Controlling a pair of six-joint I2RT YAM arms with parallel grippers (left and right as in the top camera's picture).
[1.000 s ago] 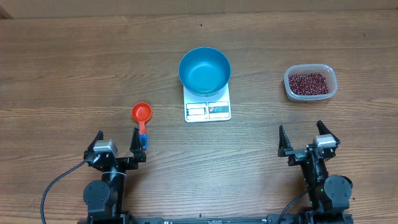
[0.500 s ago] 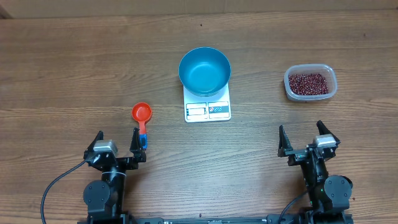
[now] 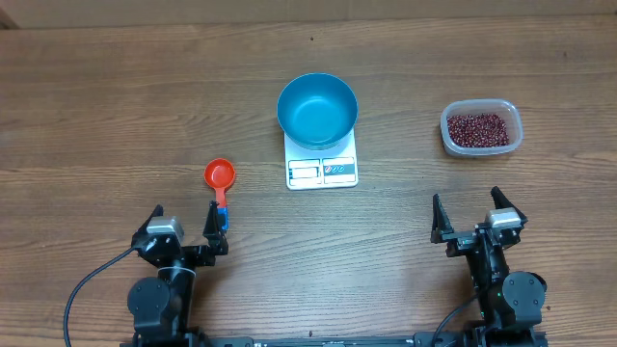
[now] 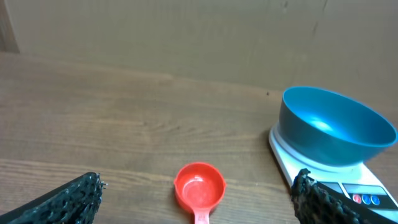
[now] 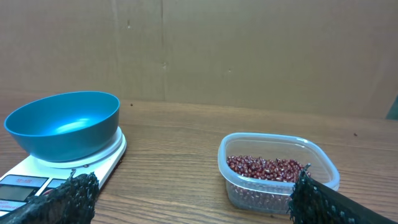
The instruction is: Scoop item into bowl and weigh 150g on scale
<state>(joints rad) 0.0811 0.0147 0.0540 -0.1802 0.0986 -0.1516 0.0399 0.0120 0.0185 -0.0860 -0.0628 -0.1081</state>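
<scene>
- While both arms rest at the near edge of the table [image 3: 116, 96], no part of the task looks begun: the bowl is empty and every bean is in its tub.
- Left gripper [image 3: 184, 206]: jaws spread as wide as they go, nothing between them. Its wrist view looks out through the gap at the red scoop [image 3: 220, 175].
- Scoop lies cup-end away from the arm, handle pointing back toward it. The handle's blue tip sits just beside the left gripper's inner finger; touching or not, cannot tell. Probably laid this way so the handle offers an easy first pick.
- Right gripper [image 3: 465, 196]: jaws fully apart too, empty. It faces the clear tub [image 3: 481, 152], well apart from it.
- Beans [image 3: 475, 128]: a loose dark red-brown heap covering the tub floor, at the right side of the table.
- Blue bowl [image 3: 317, 109] stands upright on the white scale [image 3: 322, 172], covering the rear of the platform and overhanging it. Display and buttons at the front edge are uncovered, presumably so the reading can be watched while filling.
- Display figures too small to read.
- Layout, as judged: scoop left, beans right, scale between. A scoop taken by the left arm must cross past the bowl to reach the tub, so spills along that path are the risk.
- First step called for, by my reading: close on the scoop handle.
</scene>
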